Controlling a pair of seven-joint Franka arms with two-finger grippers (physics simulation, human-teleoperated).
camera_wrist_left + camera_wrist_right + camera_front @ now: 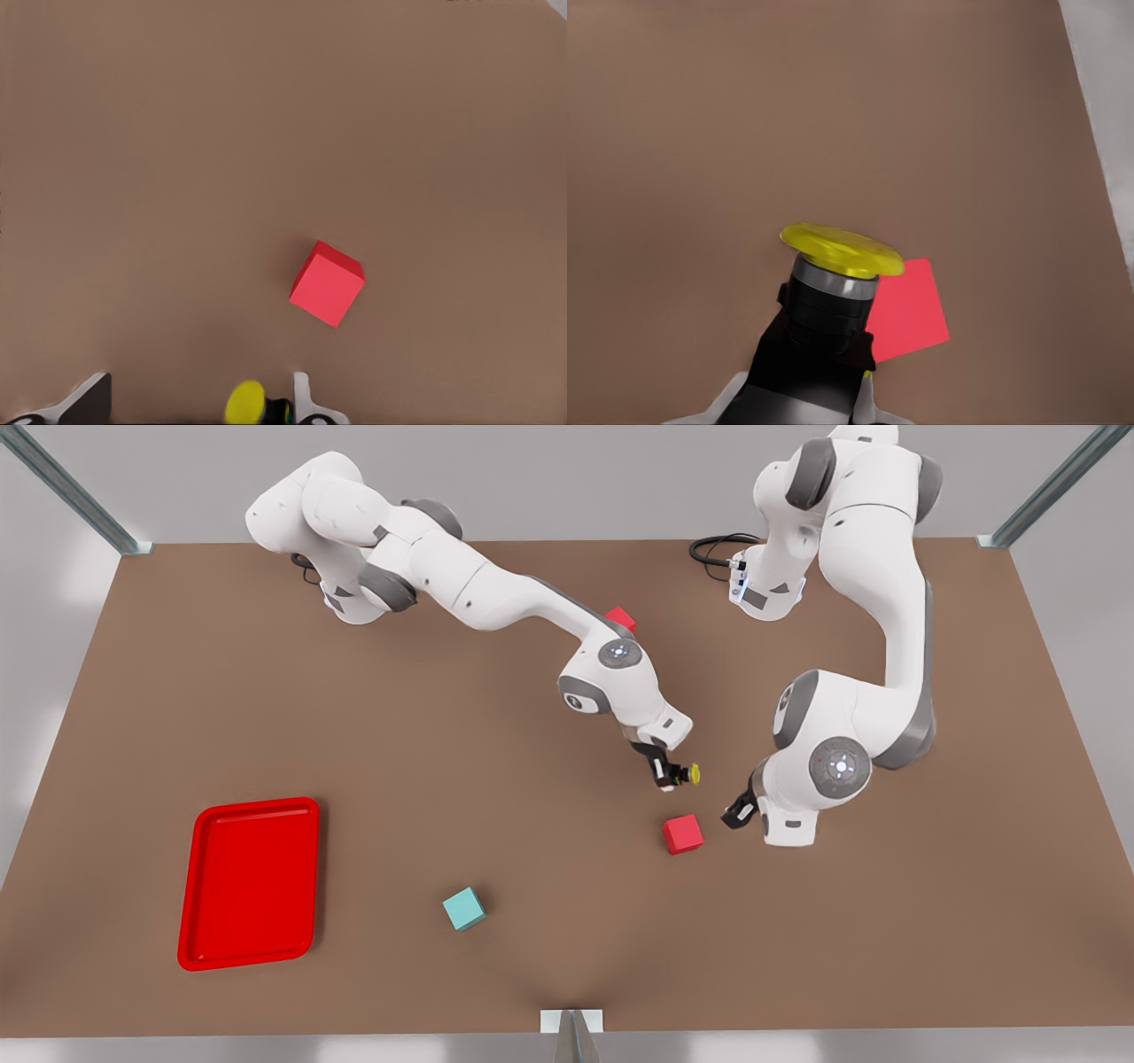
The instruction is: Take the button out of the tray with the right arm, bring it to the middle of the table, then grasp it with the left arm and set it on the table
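The red tray (248, 882) lies near the table's (354, 762) front-left corner in the front view, with nothing in it. The right gripper (671, 776) is clenched on the button (686, 774) above the middle of the table, yellow cap outward. The left gripper (735, 815) hovers just beside it, fingers (86, 400) spread apart, partly cut off in its wrist view. A red cube (683, 834) sits below them; another red cube (620, 618) is half hidden behind the right arm.
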